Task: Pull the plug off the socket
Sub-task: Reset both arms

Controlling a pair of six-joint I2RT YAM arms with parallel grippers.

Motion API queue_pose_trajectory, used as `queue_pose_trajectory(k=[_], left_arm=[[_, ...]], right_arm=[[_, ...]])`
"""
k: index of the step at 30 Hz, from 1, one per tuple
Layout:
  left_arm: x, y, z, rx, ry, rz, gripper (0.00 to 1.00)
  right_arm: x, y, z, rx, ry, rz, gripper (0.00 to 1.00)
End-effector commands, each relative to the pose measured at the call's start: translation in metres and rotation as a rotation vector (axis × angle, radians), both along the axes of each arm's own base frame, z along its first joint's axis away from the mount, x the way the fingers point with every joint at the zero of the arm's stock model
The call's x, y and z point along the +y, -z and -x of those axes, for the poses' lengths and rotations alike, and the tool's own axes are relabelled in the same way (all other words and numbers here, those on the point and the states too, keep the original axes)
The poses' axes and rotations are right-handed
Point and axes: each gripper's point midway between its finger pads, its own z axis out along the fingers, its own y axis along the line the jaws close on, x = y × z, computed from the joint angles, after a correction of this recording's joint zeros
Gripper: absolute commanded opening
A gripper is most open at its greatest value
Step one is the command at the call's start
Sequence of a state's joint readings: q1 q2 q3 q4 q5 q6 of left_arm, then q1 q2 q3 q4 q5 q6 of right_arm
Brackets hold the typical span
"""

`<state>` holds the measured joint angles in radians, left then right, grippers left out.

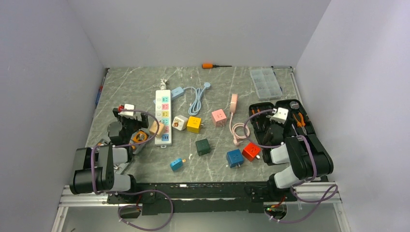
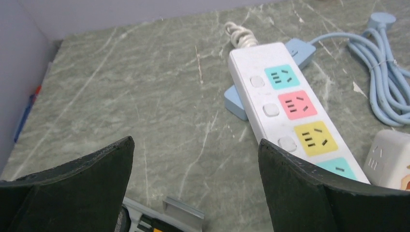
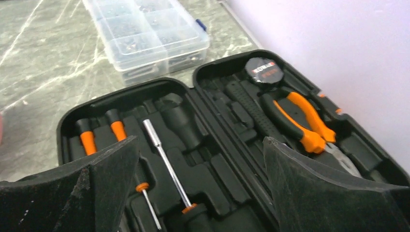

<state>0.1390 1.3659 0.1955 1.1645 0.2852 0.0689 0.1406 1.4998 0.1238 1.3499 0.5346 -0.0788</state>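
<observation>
Well, both the left end effector (image 2: 196,145) and right end effector (image 3: 200,142) gape empty, so a one-armed tug could lift the unpinned socket (image 2: 255,99) with the plug (image 1: 155,128).

The desk (image 2: 121,96) looked like matt marbled grey-green stone; the socket (image 2: 290,108) was smooth white plastic; the organizer box (image 3: 145,34) was clear, glossy plastic

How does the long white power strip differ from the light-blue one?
The white power strip is longer, with pastel outlets; the light-blue strip is shorter, one colour. The white strip's cord is bundled at its far end; the light-blue strip's cord loops rightward. Both lie on the table.
</observation>
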Motion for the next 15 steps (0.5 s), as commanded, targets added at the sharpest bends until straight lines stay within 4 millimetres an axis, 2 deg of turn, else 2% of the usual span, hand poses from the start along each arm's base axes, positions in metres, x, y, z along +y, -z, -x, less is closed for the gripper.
queue_pose_trajectory(k=[1, 3, 15], left_arm=[[0.0035, 0.0043, -0.0013, 0.031, -0.021, -0.015, 0.99], [0.0039, 0.0044, -0.0015, 0.033, -0.023, -0.015, 0.99], [0.0031, 0.0045, -0.0015, 0.033, -0.024, -0.018, 0.99]], right_arm=[[0.0049, 0.0049, -0.0305, 0.041, -0.069, -0.111, 1.0], [0.0006, 0.0073, -0.0322, 0.049, -0.079, -0.165, 1.0], [-0.0009, 0.0029, -0.0291, 0.023, -0.079, -0.149, 1.0]])
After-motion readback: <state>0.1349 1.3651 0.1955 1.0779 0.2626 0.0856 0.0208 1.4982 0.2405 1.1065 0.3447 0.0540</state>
